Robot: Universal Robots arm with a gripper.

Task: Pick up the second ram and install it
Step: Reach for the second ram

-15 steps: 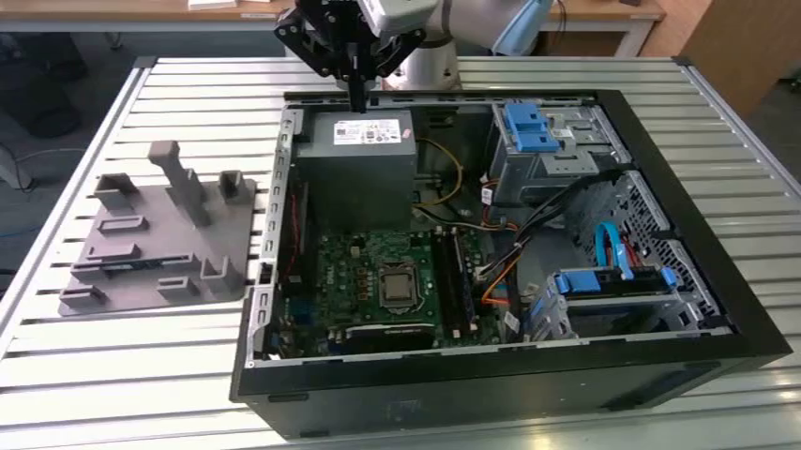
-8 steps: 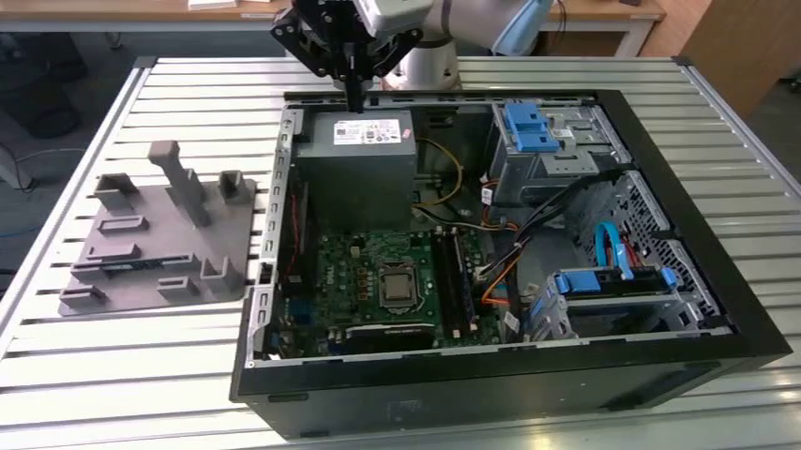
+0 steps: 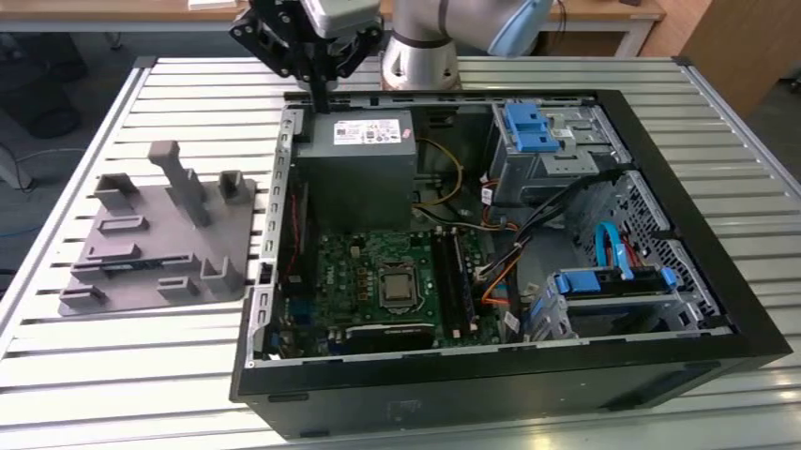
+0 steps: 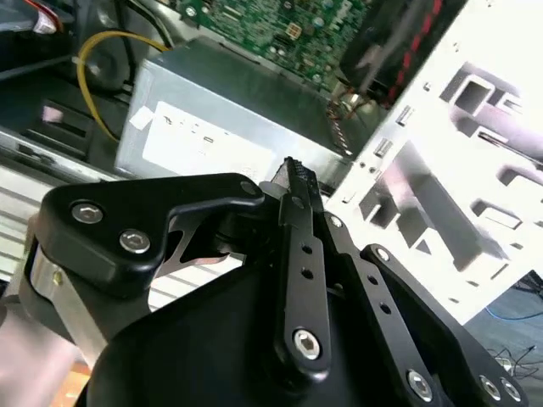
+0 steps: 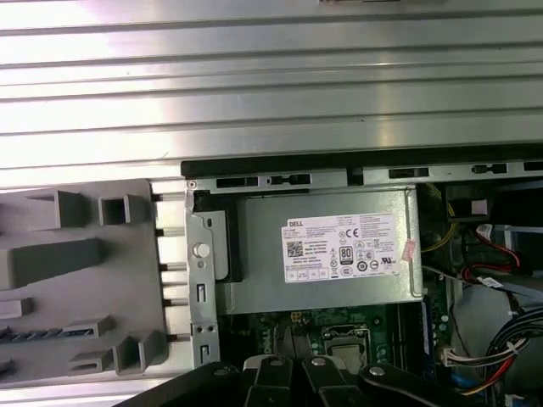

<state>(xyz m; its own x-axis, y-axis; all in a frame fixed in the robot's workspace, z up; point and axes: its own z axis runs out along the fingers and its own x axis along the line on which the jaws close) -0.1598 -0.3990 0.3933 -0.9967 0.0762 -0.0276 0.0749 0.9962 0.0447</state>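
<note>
The second ram (image 3: 126,268) appears to be the thin dark strip standing on its long edge in a narrow slot of the grey tray (image 3: 163,225). It sits toward the tray's end nearest the exterior view's left. It shows as a narrow sliver, so its chips and label cannot be made out. In the first wrist view the same strip (image 5: 30,334) sits low among the tray's raised blocks.

Judging by its kind, the stick should be light, stiff and thin. It would be easily cracked if bent, and its contact edge is easily damaged. The safest hold is probably across the two flat faces near the middle of its length, or by the short ends. That keeps the fingers off the contact edge and keeps the board level.

The tray rests on a slatted metal table (image 3: 150,375), just beside an open black computer case (image 3: 501,394) lying on its side. Inside the case are a grey power supply box (image 3: 356,155), a green main board (image 3: 363,272) and long black memory slots (image 3: 451,277).

The gripper (image 3: 319,101) hangs above the case's rear edge, over the power supply box and well apart from the stick. Its fingers (image 4: 293,182) look drawn together to a slim tip, with nothing between them.
</note>
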